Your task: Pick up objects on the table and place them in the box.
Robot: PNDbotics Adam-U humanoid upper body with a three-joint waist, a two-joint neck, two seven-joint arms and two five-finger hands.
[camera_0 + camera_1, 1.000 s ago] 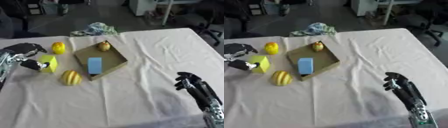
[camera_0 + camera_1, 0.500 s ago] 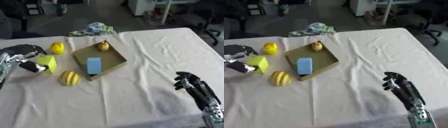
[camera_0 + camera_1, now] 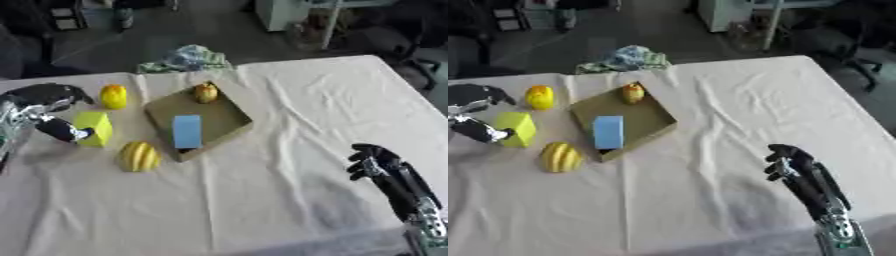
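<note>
A shallow brown box (image 3: 229, 111) lies on the white cloth, holding a blue block (image 3: 185, 131) and a small yellow-red fruit (image 3: 206, 92). Left of it lie a yellow-green cube (image 3: 96, 127), a yellow lemon-like fruit (image 3: 113, 96) and a striped yellow fruit (image 3: 139, 155). My left hand (image 3: 45, 106) is at the far left, open around the cube's left side, thumb near its lower edge and fingers arched above. My right hand (image 3: 378, 165) hovers at the lower right, fingers relaxed, holding nothing.
A crumpled blue-green cloth (image 3: 187, 59) lies at the table's far edge behind the box. The white tablecloth (image 3: 289, 120) is wrinkled to the right of the box. Chairs and furniture stand beyond the table.
The left hand has barely moved beside the cube. The right hand has stayed in place. The objects have not moved.
</note>
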